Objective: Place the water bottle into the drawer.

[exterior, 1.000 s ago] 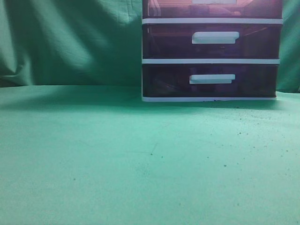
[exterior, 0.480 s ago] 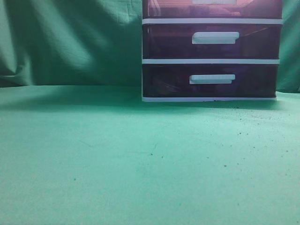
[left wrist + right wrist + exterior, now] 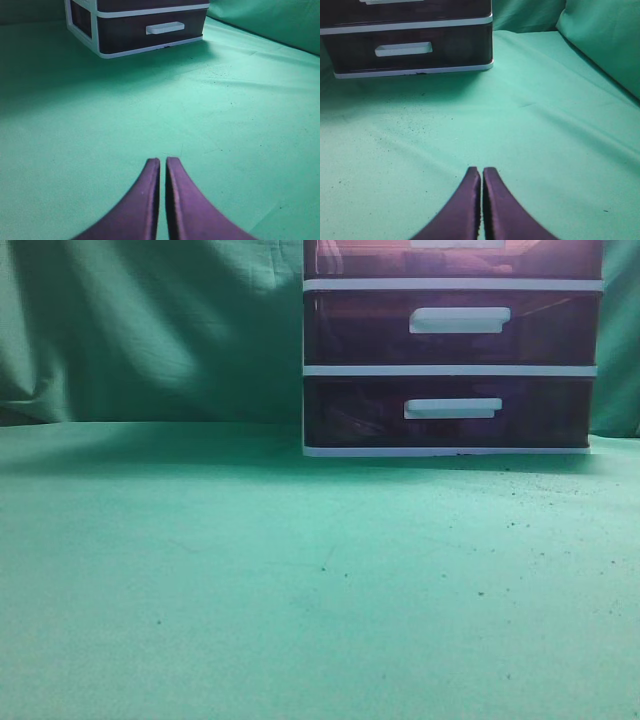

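The white-framed drawer unit (image 3: 452,370) stands at the back right of the green table. Its uppermost drawer (image 3: 360,258) is cut off by the top of the exterior view; something pale shows through its translucent front. No water bottle is clearly in view. My left gripper (image 3: 160,161) is shut and empty above the green cloth, well short of the unit (image 3: 100,45). My right gripper (image 3: 481,170) is shut and empty above the cloth, also well short of the unit (image 3: 410,70). Neither gripper shows in the exterior view.
The middle drawer (image 3: 350,330) and the lowest drawer (image 3: 350,412) are closed, each with a white handle. Green cloth (image 3: 150,330) hangs behind the table and rises on the right (image 3: 605,40). Dark specks dot the cloth before the unit (image 3: 395,130).
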You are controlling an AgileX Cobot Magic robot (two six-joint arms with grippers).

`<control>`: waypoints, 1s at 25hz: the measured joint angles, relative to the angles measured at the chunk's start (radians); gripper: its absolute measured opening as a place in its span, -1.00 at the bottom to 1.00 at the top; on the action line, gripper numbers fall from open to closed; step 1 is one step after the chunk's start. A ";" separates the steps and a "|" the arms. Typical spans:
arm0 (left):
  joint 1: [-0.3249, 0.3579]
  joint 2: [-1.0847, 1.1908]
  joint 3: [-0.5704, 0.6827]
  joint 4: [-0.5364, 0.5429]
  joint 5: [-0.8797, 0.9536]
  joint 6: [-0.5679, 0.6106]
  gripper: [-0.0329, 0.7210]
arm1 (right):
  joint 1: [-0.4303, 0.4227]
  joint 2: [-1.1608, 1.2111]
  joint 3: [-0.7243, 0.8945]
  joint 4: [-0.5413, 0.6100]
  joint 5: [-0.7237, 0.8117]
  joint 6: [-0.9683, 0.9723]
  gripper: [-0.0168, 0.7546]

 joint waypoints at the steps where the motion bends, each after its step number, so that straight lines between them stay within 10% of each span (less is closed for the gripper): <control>1: 0.000 0.000 0.000 0.000 0.000 0.000 -0.91 | 0.000 0.000 0.000 0.000 0.000 0.000 -0.96; 10: 0.009 0.000 0.000 0.000 0.000 0.000 -0.91 | 0.000 0.000 0.000 0.000 0.000 0.000 -0.96; 20: 0.464 0.000 0.077 0.050 -0.042 0.000 -0.91 | 0.000 0.000 0.000 0.000 0.001 0.000 -0.96; 25: 0.562 0.000 0.113 0.050 -0.074 0.001 -0.91 | 0.000 0.000 0.000 0.000 0.001 0.000 -0.96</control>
